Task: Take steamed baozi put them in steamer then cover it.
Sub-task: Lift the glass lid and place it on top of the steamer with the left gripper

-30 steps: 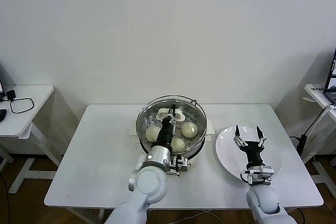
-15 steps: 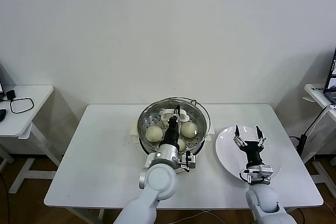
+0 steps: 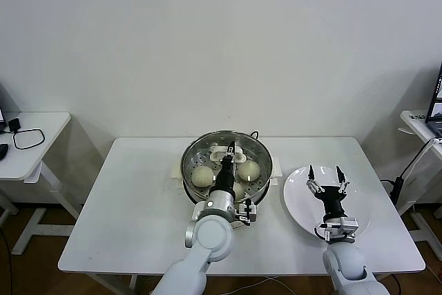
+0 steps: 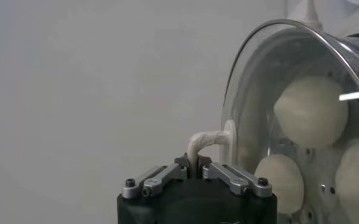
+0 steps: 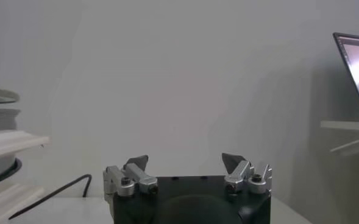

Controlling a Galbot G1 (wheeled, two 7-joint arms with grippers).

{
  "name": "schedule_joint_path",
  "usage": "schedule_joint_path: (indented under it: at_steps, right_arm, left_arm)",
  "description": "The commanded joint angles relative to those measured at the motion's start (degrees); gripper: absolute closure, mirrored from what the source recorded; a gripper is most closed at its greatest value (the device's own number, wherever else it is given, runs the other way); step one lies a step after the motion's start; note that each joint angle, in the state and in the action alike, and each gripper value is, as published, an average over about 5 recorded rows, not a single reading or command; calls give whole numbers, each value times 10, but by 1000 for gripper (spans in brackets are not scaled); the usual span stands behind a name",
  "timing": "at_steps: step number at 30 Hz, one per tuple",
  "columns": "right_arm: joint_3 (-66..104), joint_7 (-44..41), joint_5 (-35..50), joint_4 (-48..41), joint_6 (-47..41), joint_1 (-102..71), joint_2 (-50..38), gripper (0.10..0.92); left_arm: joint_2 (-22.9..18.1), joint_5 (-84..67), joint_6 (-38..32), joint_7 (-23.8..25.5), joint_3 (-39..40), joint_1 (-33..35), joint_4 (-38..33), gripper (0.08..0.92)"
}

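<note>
In the head view, the left gripper (image 3: 227, 154) sits over the middle of the steamer (image 3: 261, 177), its fingers pinched shut on the white handle (image 3: 228, 153) of the glass lid (image 3: 200, 148), which lies over the pot's mouth. Through the glass, 3 steamed baozi (image 3: 202, 175) show on the perforated tray: 1 to the gripper's left, 1 to its right and 1 just on the near side of it, partly hidden by the arm. The steamer stands at the far middle of the white table (image 3: 131, 212). The right gripper (image 3: 325, 173) hangs well to the right of the steamer, above a flat white plate (image 3: 298, 205), with its 2 fingers spread wide and nothing between them. In the left wrist view, the left gripper (image 4: 195, 168) shows its fingertips closed tight on the curved white handle (image 4: 206, 140), and the lid's glass dome (image 4: 252, 109) rises just beyond it with 3 buns (image 4: 311, 111) behind the glass. In the right wrist view, the right gripper (image 5: 185, 165) is wide open and holds nothing; a laptop (image 5: 357, 72) stands on a side desk off beyond it.
</note>
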Motion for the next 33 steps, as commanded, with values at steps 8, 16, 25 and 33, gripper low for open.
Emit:
schedule_joint_path:
  at_steps: [8, 16, 25, 33]
  right_arm:
    - [1, -1, 0, 0, 2, -1, 1, 203]
    - [2, -2, 1, -1, 3, -1, 1, 203]
    - [3, -2, 1, 0, 3, -2, 0, 203]
    - [2, -2, 1, 0, 3, 0, 0, 203]
  left_arm:
    - [-2, 27, -8, -1, -6, 1, 11, 813]
    - [-5, 27, -11, -3, -6, -1, 14, 813]
    - [-5, 27, -14, -4, -8, -3, 20, 813]
    - [-2, 38, -18, 1, -12, 5, 16, 813]
